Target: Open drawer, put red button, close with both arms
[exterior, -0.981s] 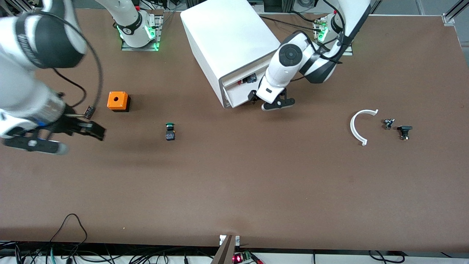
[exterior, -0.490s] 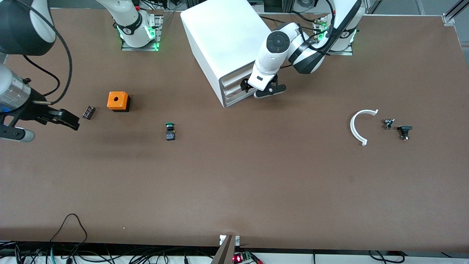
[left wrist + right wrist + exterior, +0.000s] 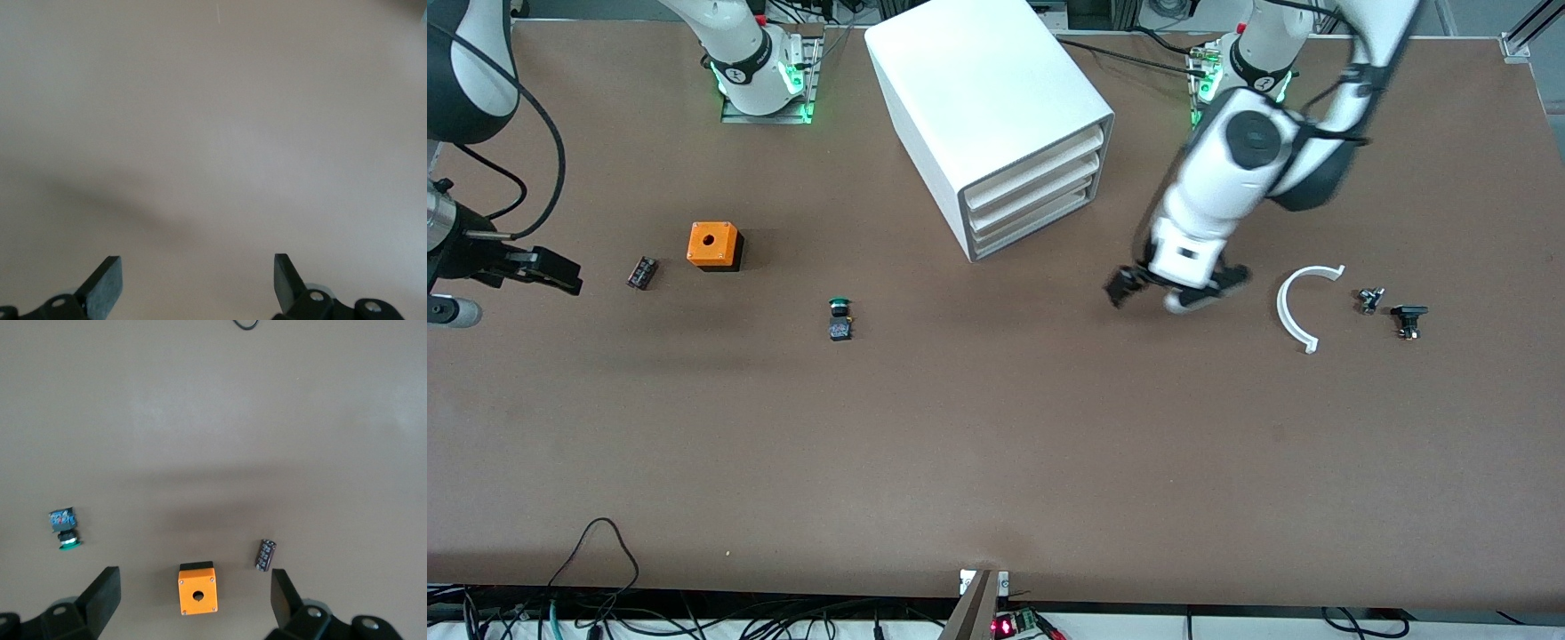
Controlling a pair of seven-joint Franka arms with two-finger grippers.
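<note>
Left gripper [image 3: 1172,295] has left the shut drawer [image 3: 1032,191], jaws open; right gripper [image 3: 193,603] jaws open over orange box [image 3: 197,589].

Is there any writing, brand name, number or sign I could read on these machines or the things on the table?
None can be read.
The white cabinet and the orange box show no lettering; the green-capped switch has small printed marks, too small to read.
The band on each arm's base bears a mark, too small to read.
</note>
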